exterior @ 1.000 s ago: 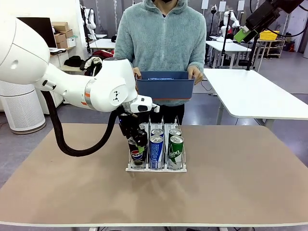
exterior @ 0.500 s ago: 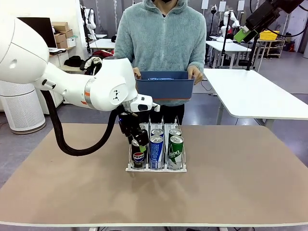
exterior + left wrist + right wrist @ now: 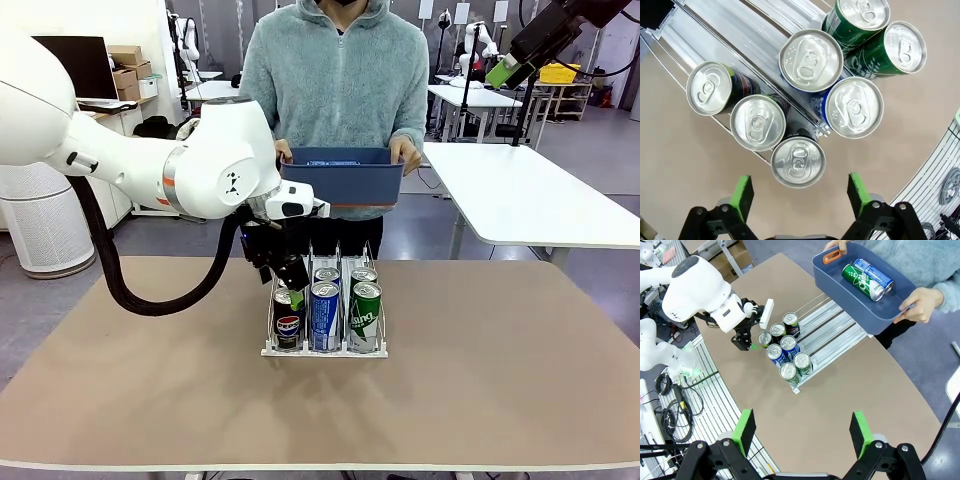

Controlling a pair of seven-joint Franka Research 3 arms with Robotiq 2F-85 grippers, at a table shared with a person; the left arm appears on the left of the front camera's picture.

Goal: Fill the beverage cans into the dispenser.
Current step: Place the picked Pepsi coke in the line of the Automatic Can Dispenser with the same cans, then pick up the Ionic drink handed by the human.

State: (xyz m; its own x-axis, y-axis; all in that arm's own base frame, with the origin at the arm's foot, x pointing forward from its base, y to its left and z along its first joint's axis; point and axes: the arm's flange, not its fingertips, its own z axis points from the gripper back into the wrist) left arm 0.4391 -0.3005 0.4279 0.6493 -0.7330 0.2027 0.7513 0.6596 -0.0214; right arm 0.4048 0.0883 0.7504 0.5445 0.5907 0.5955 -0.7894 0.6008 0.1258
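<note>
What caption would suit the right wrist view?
Left gripper hovers open near seven beverage cans in the dispenser while a person holds a dark-blue bin with two more cans.

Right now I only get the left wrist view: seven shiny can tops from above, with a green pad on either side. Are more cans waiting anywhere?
Observer: Yes. A person at the far side holds a dark-blue bin with two cans lying in it, a green can and a blue can.
Operator: Is the other arm doing anything?
Observer: The right gripper hangs open high above the table, holding nothing.
Operator: What are the dark cans below me?
Observer: From the front, the left gripper is open above the left lane of the dispenser, and that lane's front can is a black Pepsi can.
</note>
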